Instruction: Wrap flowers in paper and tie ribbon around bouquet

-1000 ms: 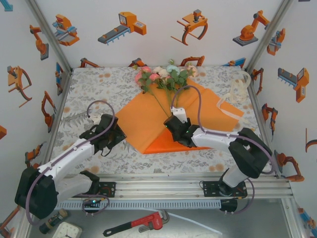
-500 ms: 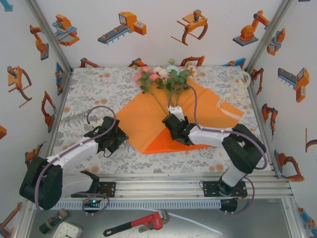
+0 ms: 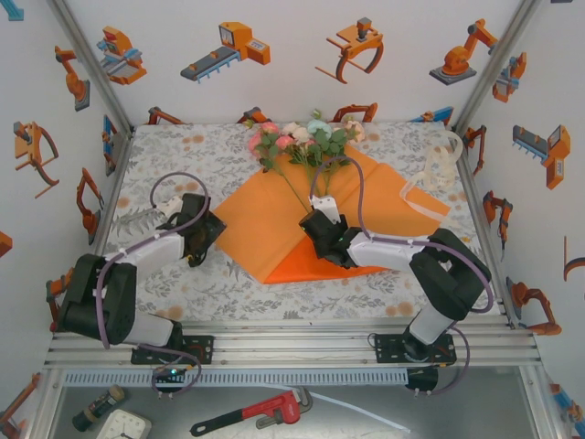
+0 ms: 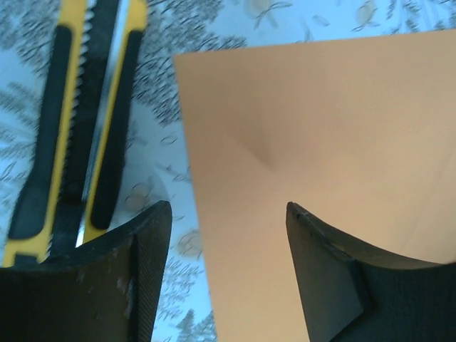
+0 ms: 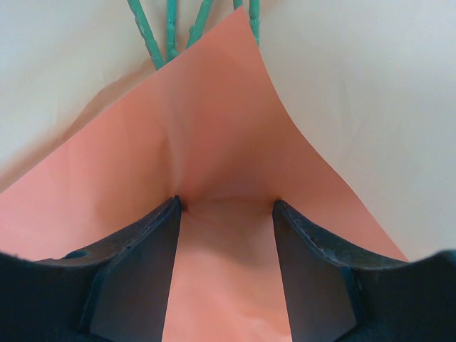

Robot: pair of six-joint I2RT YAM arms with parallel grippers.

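Floral-cloth worktop [image 3: 228, 283] | paper [image 3: 265, 219] flat mid-cloth under flowers [image 3: 306, 142] | right fingers [image 5: 226, 206] holding folded corner over stems | left fingers [image 4: 228, 214] apart, straddling paper's edge | risk: thin corner slips, fold springs back

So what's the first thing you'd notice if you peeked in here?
The big bright orange paper spread mid-table, with pink and white flowers lying at its far edge. The right gripper holds down a folded corner of the paper, and the left gripper waits open at the paper's left edge.
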